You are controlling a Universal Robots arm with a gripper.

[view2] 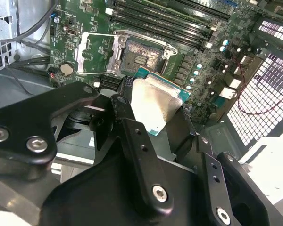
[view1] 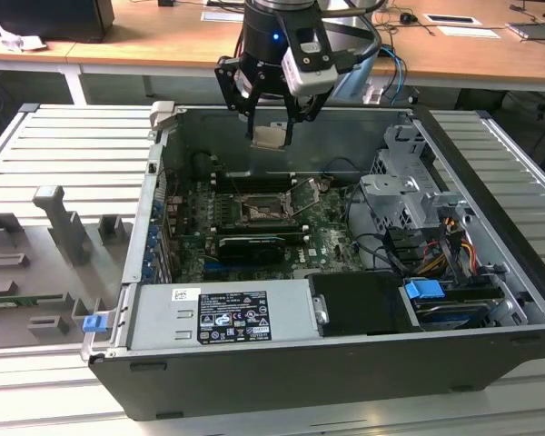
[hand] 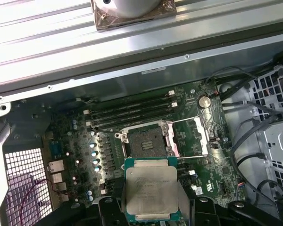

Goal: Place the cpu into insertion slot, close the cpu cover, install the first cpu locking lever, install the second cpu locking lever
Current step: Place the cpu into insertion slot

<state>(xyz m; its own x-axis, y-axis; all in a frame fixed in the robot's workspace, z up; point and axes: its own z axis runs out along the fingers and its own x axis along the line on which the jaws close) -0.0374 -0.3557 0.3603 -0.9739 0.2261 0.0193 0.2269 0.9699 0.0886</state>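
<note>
"The gripper (view1: 272, 133), what was its condition?"

"It was clenched on the cpu (view1: 270, 138). The fingers (view2: 125, 101) pinched opposite edges, and the chip's pale metal face was toward the first wrist camera. It hung over the far side of the open computer case (view1: 300, 386)."

"What was in the case?"

"The motherboard (view1: 331, 232) lay on the case floor, with the memory slots (view1: 254, 182) toward the far wall. A grey power supply (view1: 222, 313) sat along the near wall. A drive cage (view1: 404, 191) with coloured cables stood at the exterior view's right."

"And the socket?"

"The insertion slot (hand: 146, 141) sat mid-board with its dark centre exposed. The cpu cover (hand: 191, 136) was folded open beside it. The chip was held clear above the board, touching nothing but the fingers. In both wrist views it appeared just beside the slot's frame."
</note>
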